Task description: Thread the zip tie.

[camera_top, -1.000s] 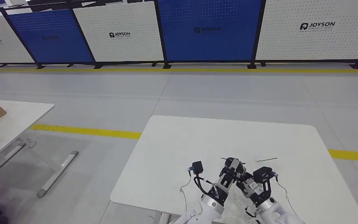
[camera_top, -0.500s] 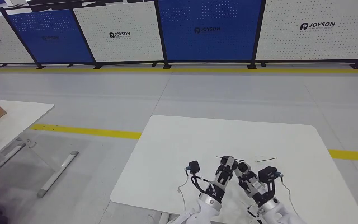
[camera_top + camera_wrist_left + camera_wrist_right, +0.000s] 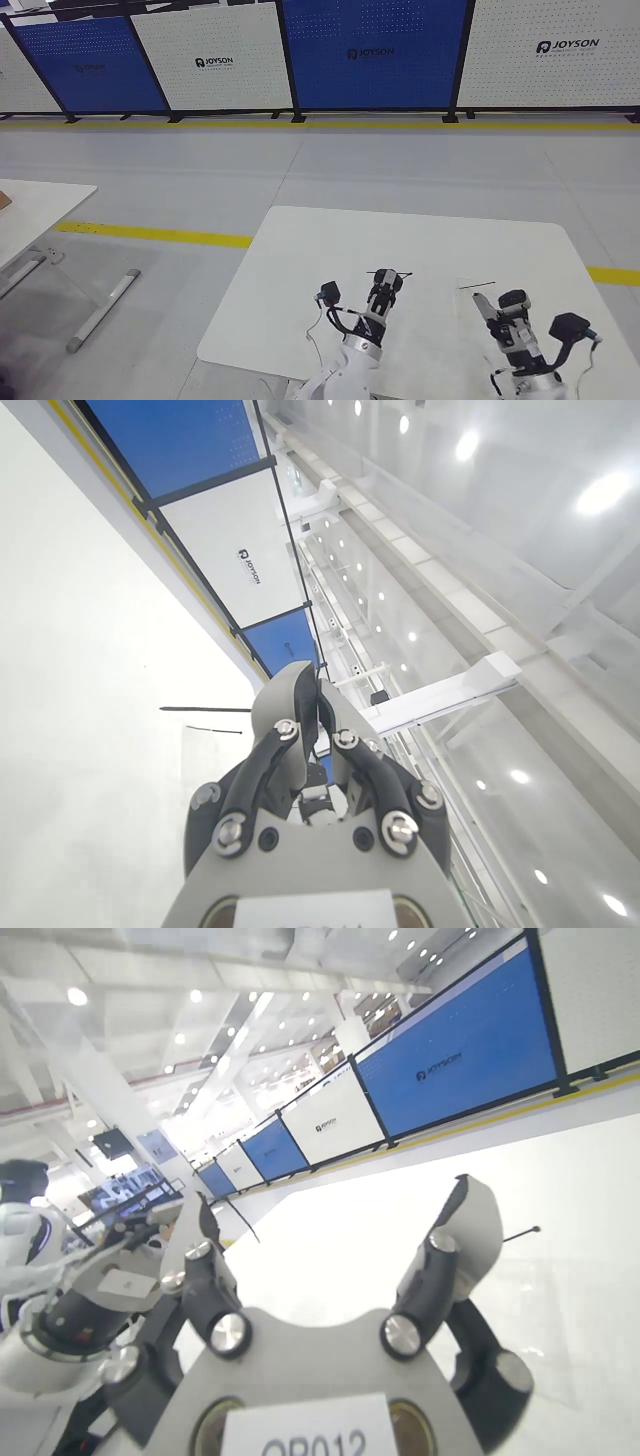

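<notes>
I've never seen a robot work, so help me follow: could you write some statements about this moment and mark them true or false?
The left gripper is shut on a zip tie. True.
The right gripper holds a zip tie too. False: it is open and empty.
A second zip tie lies on the white table. True.
The two grippers touch each other. False: they are well apart.

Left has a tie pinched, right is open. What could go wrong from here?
1. The left tool pinches the held zip tie at one spot, strap sticking out sideways; it may pivot or slip under load.
2. The right tool is open well clear of the loose zip tie lying flat on the table; it might later nudge the thin strap away instead of grasping it.
</notes>
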Tool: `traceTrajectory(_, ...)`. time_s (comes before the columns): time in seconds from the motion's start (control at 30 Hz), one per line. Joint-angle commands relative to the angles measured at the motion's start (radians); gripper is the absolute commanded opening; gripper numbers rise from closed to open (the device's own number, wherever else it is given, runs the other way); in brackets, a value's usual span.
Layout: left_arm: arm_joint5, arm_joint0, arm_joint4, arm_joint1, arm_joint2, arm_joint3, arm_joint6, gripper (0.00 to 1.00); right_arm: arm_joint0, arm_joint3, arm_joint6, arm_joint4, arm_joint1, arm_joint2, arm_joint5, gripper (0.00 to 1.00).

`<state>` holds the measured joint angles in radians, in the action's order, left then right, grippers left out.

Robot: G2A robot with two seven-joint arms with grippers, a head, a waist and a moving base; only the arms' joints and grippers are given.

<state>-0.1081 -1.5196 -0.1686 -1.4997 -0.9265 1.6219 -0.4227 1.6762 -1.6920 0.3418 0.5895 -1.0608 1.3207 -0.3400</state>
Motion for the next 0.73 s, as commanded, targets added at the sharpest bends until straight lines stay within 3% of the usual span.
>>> traceTrajectory(0.0, 0.005, 0.006, 0.007, -0.002, -0.004, -0.017, -0.006, 0.00, 0.023, -0.006, 0.045, -0.086, 0.010, 0.043, 0.000, 1.00)
traceTrajectory(0.23, 0.000, 0.024, 0.029, -0.008, -0.007, -0.073, -0.026, 0.00, 0.083, -0.022, 0.103, -0.259, 0.037, 0.146, 0.000, 1.00)
traceTrajectory(0.7, 0.000, 0.024, 0.029, -0.008, -0.007, -0.073, -0.026, 0.00, 0.083, -0.022, 0.103, -0.259, 0.037, 0.146, 0.000, 1.00)
